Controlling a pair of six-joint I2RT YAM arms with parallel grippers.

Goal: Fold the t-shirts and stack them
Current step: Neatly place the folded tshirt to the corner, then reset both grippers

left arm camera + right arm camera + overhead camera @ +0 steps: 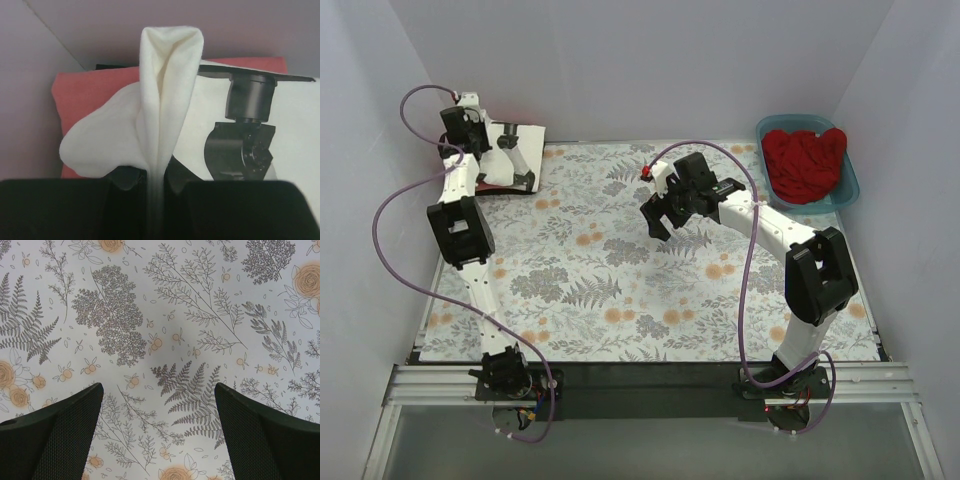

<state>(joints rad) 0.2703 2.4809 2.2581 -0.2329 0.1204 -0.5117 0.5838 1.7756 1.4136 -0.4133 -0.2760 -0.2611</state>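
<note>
**mk_folds:** Top cam first. The left gripper [492, 140] is way out at the far left corner, right over the white t-shirt [510, 165]. The right gripper [660, 215] hangs mid-table above the floral table cloth [620, 290], well apart from any shirt. The red t-shirt [805, 160] sits bunched up in the teal tub [850, 185] at the far right corner.

**yam_fan:** Left wrist cam says the jaws are clamped on the white one. A narrow ridge of cloth stands up between them. The rest of it lies spread on the coral-pink t-shirt [90, 90], which peeks out on the left and along the top.

**mk_folds:** Right wrist cam shows the fingers spread wide with nothing between them, just fern print below.

**yam_fan:** So my guess is it's finishing a fold on the white one, on top of the pink. If that's right, I'd carry the pinch low and slow so the cloth rolls over flat instead of flopping.

**mk_folds:** Yeah, and line its edge up with the pink before letting go. It's only holding one thin ridge, so the sides will sag.

**yam_fan:** I'd also watch it doesn't drag the pink one along underneath. The other arm is too far off to pin anything.
</note>
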